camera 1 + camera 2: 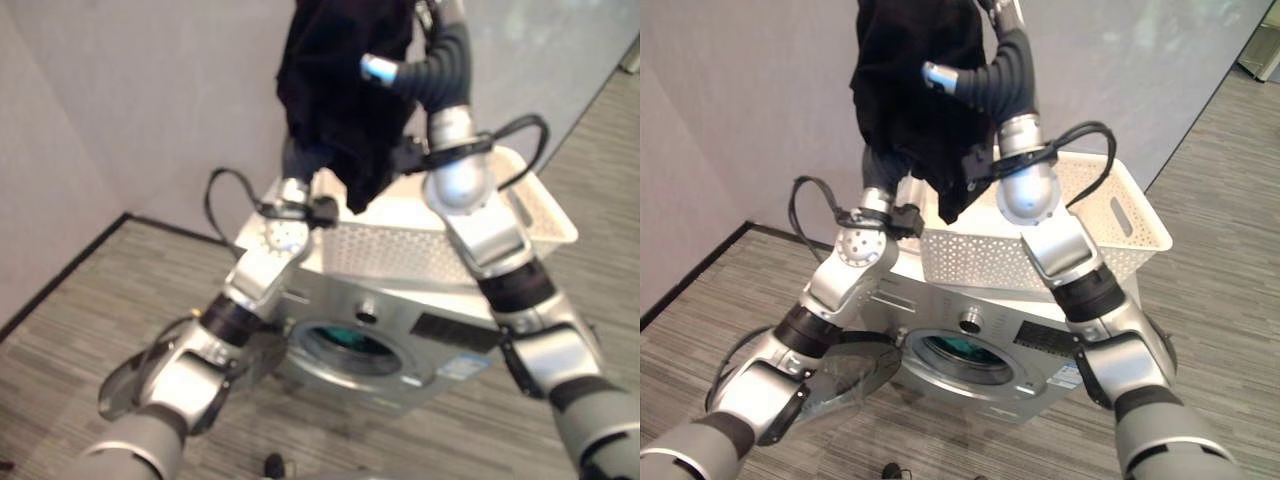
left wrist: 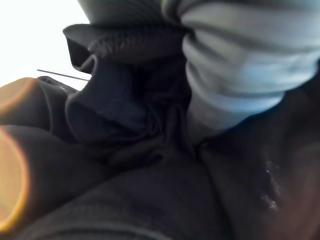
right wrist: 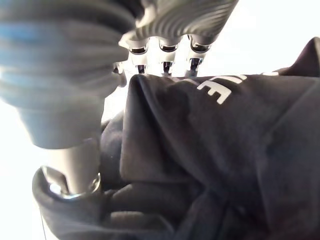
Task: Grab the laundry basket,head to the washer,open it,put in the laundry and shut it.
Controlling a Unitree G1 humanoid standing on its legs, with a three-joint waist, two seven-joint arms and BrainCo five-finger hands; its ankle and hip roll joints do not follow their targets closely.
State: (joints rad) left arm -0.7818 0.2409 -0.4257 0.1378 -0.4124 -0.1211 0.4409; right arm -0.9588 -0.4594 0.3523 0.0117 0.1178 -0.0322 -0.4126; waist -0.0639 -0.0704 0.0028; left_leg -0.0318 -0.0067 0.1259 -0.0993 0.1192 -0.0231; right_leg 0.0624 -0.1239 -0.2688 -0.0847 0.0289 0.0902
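A black garment (image 1: 340,90) hangs high in the air above a white perforated laundry basket (image 1: 400,250). The basket stands on top of the silver washer (image 1: 440,340). The washer's round door (image 1: 845,375) is swung open to the left, and the drum opening (image 1: 345,345) shows teal inside. My right hand (image 3: 165,55) is raised at the top of the garment, its fingers spread just beyond a fold (image 3: 210,130) with white lettering and its thumb (image 3: 70,170) below. My left arm (image 1: 285,215) runs up into the garment's lower folds (image 2: 150,190), which hide its hand.
A plain grey wall (image 1: 150,100) stands close behind the washer, meeting the striped grey floor (image 1: 90,330) at a dark skirting line on the left. More open floor (image 1: 1230,230) stretches away on the right.
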